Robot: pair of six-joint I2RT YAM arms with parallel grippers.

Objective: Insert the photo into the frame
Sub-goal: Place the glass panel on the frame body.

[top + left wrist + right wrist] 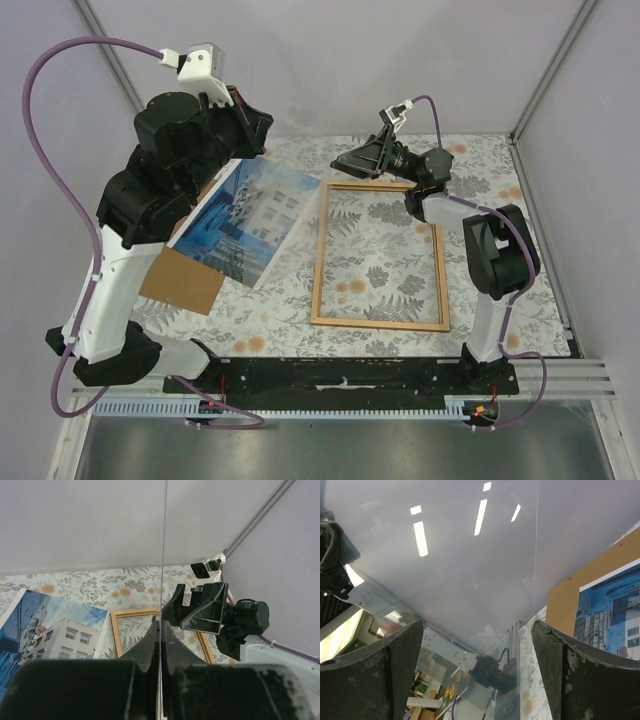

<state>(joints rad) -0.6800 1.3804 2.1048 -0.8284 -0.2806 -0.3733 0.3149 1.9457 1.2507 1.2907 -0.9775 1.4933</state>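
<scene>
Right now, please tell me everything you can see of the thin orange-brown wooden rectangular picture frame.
The thin orange-brown wooden picture frame is a plain rectangle of four narrow rails, wood by its look. It lies flat on the floral tablecloth, right of the table's middle, its long sides running from near to far. It is empty: the cloth pattern shows through the opening. The open right gripper hangs near its far left corner; no gripper holds it.

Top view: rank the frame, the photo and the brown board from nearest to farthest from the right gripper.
1. The frame, on the right half of the table, its far rail beside the right gripper.
2. The photo, left of the frame.
3. The brown board, farthest left, partly under the photo.
</scene>
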